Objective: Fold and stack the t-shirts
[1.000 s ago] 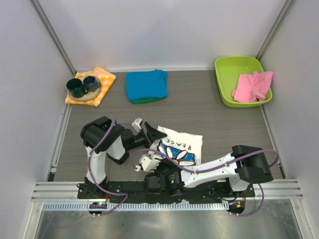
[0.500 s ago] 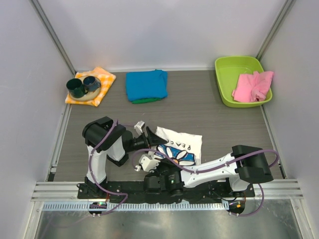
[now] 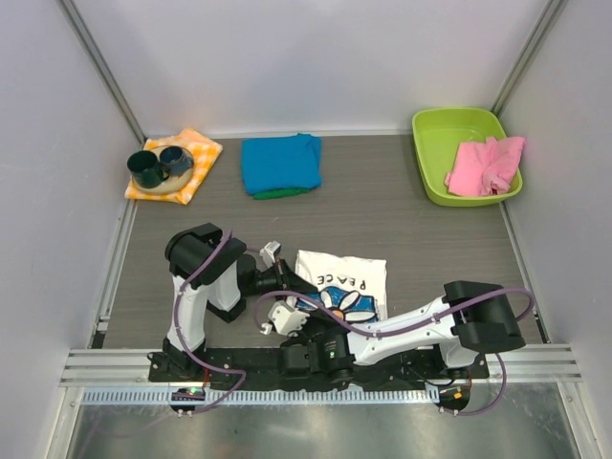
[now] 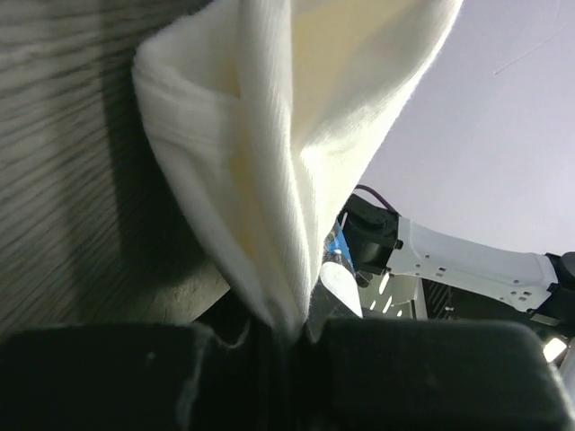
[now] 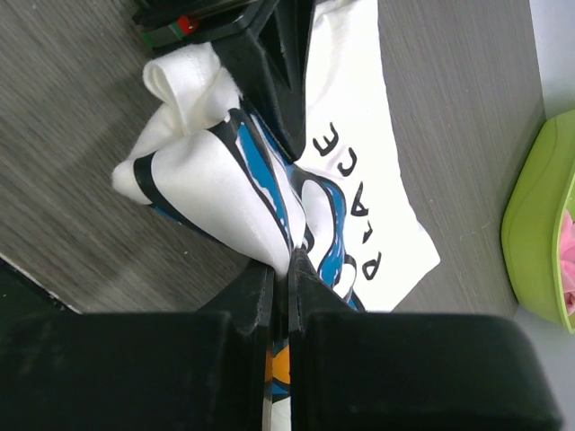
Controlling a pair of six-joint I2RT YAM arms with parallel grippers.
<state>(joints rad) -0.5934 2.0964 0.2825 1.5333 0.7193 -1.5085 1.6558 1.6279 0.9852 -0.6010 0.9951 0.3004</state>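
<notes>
Item: soft white cotton t-shirt with blue daisy print and PEACE lettering [image 3: 349, 282], near centre of grey worktop [image 3: 430, 220]. Light and limp, it drapes and creases freely; best taken at hems or folded edges.
Right pincer [image 5: 287, 269]: clamped on a printed fold at the shirt's near-left corner, arm low along the near edge.
Left pincer [image 4: 289, 325]: clamped on a plain white fold just beyond, forearm bent inward.
Far: folded turquoise t-shirt [image 3: 280, 163] lying on green t-shirt [image 3: 279, 194]

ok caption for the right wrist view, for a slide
Right tool pinching a bunched fold of the white PEACE t-shirt on the grey table, green tray beyond.
</notes>
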